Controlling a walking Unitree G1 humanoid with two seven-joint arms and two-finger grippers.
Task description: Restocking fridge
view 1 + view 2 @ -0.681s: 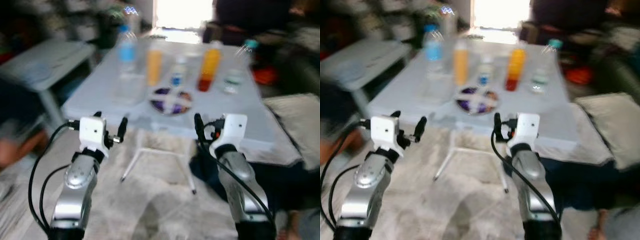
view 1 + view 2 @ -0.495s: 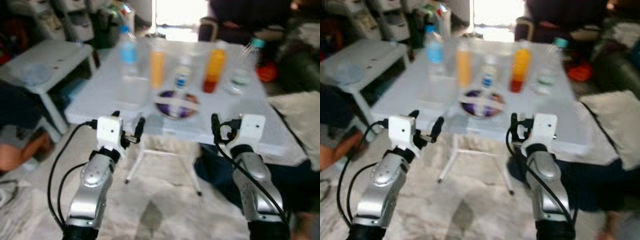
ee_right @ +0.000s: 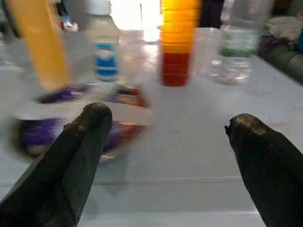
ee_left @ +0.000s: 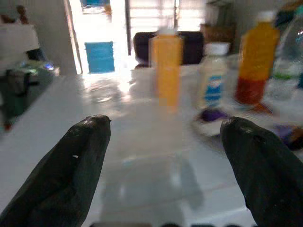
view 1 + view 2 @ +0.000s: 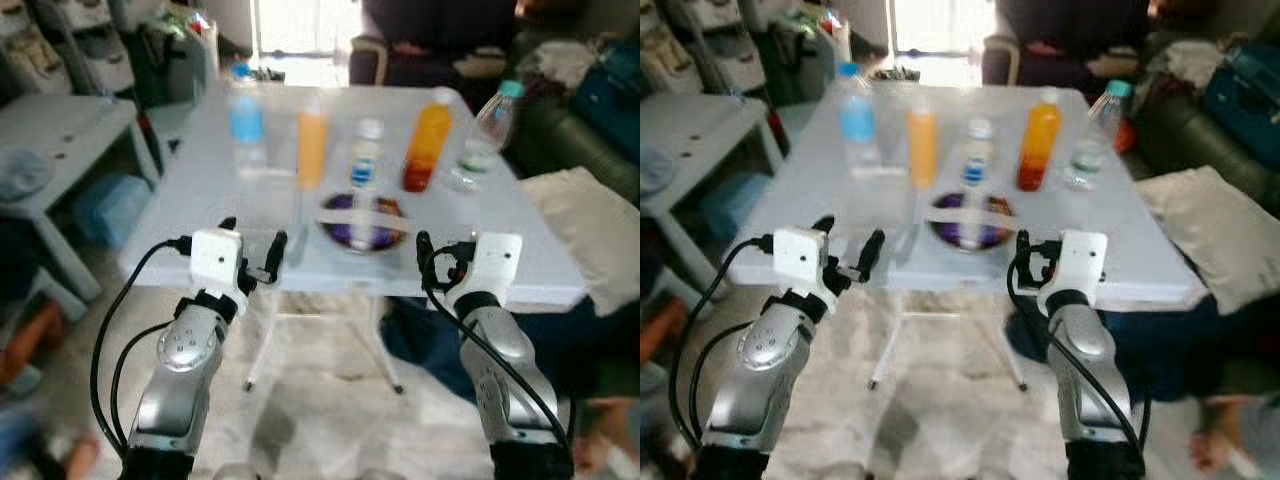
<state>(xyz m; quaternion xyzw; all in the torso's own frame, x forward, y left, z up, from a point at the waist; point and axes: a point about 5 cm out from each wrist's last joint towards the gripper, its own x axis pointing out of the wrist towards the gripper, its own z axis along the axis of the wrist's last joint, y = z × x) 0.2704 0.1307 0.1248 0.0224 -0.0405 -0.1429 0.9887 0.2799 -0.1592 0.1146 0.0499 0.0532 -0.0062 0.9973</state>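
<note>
Left gripper: jaws wide apart, holding nothing, touching nothing; raised just before the near edge of the white table, toward its left corner.
Right gripper: jaws wide apart, empty; raised at the near edge, toward the right corner.
Row of drinks, mid-table, beyond both grippers, left to right: water bottle with blue label; tall orange bottle; small white bottle with blue label; orange-over-red juice bottle; clear bottle with teal cap.
Round bowl of purple and orange packets: nearer than the row, between the two grippers' lines of reach, well clear of both.
Left wrist view: tall orange bottle straight ahead between the fingertips.
Right wrist view: juice bottle ahead, bowl toward one finger.
Hard to make out: labels and packets blurred; bottle tops cut off in the right wrist view.
</note>
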